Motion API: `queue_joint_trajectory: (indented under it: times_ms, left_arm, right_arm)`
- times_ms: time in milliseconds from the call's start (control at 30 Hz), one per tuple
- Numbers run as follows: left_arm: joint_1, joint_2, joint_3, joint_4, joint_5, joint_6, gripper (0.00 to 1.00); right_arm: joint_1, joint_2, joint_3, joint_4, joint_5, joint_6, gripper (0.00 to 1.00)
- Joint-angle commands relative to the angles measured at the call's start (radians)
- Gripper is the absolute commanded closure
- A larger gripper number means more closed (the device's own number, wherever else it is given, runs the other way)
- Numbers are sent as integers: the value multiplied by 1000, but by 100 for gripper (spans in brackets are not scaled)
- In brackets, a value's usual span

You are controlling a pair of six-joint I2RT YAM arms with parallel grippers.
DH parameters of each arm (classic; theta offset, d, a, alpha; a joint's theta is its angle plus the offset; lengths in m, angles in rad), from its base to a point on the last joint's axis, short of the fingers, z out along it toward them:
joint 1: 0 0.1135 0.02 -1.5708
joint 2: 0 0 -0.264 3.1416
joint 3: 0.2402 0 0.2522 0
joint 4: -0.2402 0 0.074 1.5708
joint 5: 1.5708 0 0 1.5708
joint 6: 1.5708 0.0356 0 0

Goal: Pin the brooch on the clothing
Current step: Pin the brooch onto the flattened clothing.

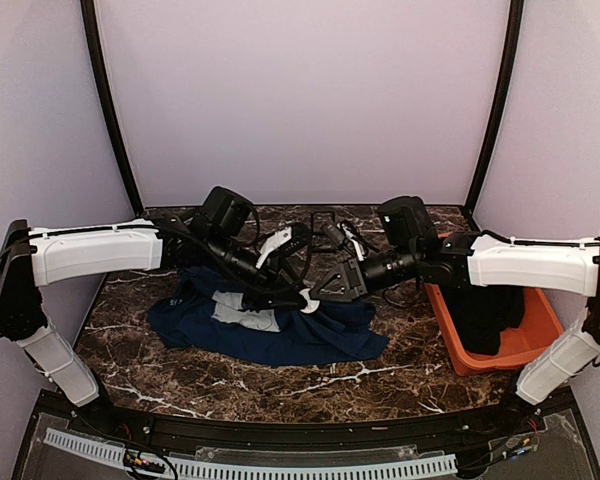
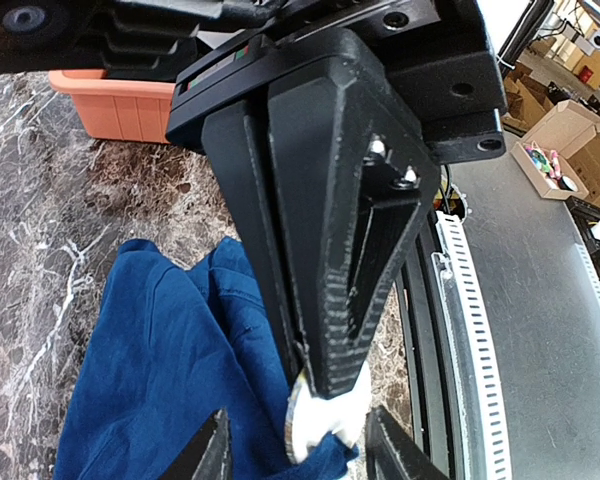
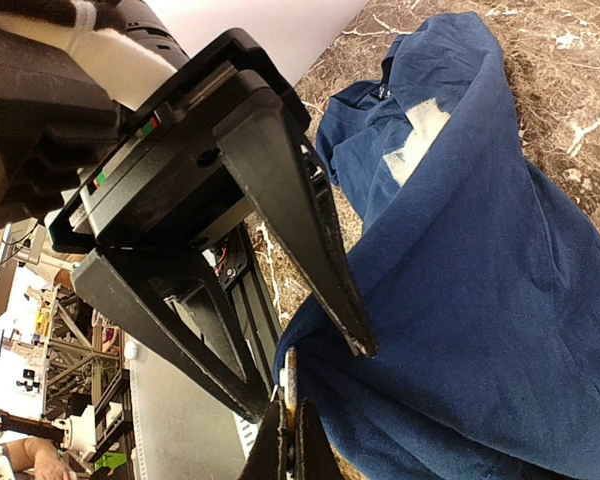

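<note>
The brooch [image 2: 310, 428] is pinched in the right gripper [image 3: 292, 445] at the shirt's [image 2: 150, 370] edge; the left gripper [image 2: 300, 455] stands open around it.

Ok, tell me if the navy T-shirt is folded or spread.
Spread but rumpled: the T-shirt lies opened out across the marble table, creased, print showing.

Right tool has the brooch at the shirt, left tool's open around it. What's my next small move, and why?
Probably ease the left tool shut on the shirt fold beside the brooch. The right tool pinches the brooch at bunched, loose fabric, and the left fingers stand open either side, so bracing the cloth first seems wise.
</note>
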Motion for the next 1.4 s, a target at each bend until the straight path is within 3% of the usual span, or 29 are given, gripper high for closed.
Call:
queue_joint_trajectory:
  times_ms: [0, 800, 1367]
  left_arm:
    - [-7, -32, -23, 13, 30, -3, 56]
    - [-7, 0, -24, 61, 9, -60, 58]
    - [-18, 32, 2, 27, -56, -65, 70]
  right_arm:
    - [-8, -10, 0, 47, -16, 4, 100]
    - [-7, -7, 2, 66, -28, 14, 100]
    - [-3, -15, 3, 78, -43, 21, 100]
